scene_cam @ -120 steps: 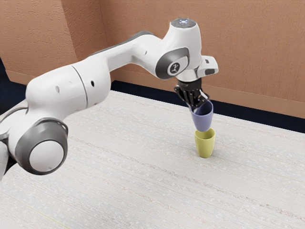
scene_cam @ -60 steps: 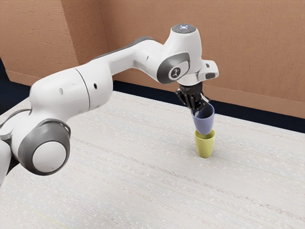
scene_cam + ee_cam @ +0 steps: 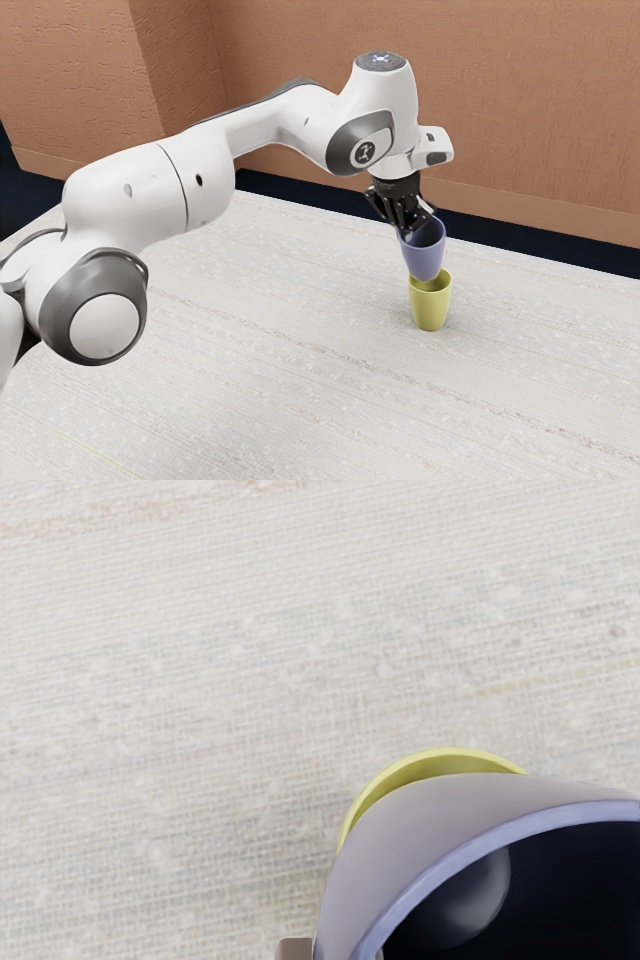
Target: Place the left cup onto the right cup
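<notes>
Fingers (image 3: pixel 403 210): clamped on the rim of the purple cup (image 3: pixel 424 252), carrying it clear of the worktop (image 3: pixel 250 350).
Purple cup: tilted, directly over the yellow cup (image 3: pixel 430 303), with its base at the yellow mouth.
Yellow cup: upright on the worktop, just right of centre.
Change: over the last second the hand has sunk slightly, closing the gap between base and yellow rim.
Wrist view: the yellow cup (image 3: pixel 400 780) peeks out beside the purple cup (image 3: pixel 440 850).
Meaning: stacking looks nearly done. The cup probably needs straightening before release.
</notes>
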Motion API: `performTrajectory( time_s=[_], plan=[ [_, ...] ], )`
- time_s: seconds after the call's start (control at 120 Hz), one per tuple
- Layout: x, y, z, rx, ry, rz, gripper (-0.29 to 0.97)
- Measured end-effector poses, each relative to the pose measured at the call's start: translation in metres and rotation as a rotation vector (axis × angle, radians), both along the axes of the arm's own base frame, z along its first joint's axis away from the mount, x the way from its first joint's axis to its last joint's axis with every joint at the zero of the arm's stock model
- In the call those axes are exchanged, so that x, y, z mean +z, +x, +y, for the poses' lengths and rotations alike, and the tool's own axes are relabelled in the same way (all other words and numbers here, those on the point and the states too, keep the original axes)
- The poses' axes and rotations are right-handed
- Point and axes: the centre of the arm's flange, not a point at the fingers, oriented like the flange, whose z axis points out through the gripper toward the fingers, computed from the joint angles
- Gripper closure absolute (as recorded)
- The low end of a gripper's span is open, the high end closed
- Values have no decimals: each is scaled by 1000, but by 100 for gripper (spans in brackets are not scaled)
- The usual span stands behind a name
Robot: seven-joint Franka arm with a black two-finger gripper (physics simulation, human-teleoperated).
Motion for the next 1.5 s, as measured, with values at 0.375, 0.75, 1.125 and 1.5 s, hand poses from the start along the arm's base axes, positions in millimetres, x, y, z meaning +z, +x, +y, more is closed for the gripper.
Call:
performTrajectory(
  time_s=[0.375,0.75,1.125,1.5],
  plan=[
    [-9,1,-1,-2,-2,8,78],
    [-11,2,-3,-5,-6,6,78],
    [-20,2,-7,-10,-13,11,78],
    [-25,3,-7,-10,-13,14,78]
  ],
)
